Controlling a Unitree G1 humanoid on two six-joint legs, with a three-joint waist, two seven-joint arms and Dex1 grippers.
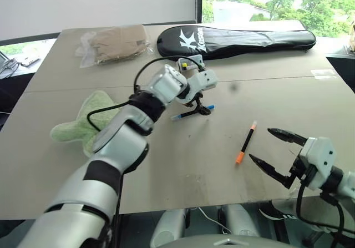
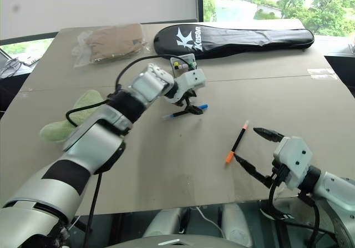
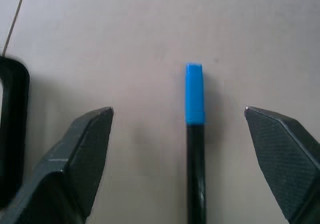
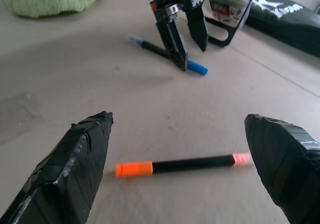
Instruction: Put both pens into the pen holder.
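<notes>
The blue-capped pen (image 1: 191,113) lies flat on the tan table, its blue cap (image 3: 194,93) showing between the tips in the left wrist view. My left gripper (image 1: 195,105) points steeply down and stands open astride that pen without touching it. Just behind the gripper is the pen holder (image 4: 227,8), black with a looped base, partly hidden by my left hand. The orange-ended pen (image 1: 246,142) lies toward the front right. My right gripper (image 1: 260,143) hovers open right beside it, and the pen (image 4: 185,165) lies crosswise beyond its fingertips.
A long black racket case (image 1: 238,40) lies along the far side of the table. A clear bag with tan contents (image 1: 113,44) sits at the far left. A green plush cloth (image 1: 83,123) rests left of my left arm. The table's front edge (image 1: 222,205) is close.
</notes>
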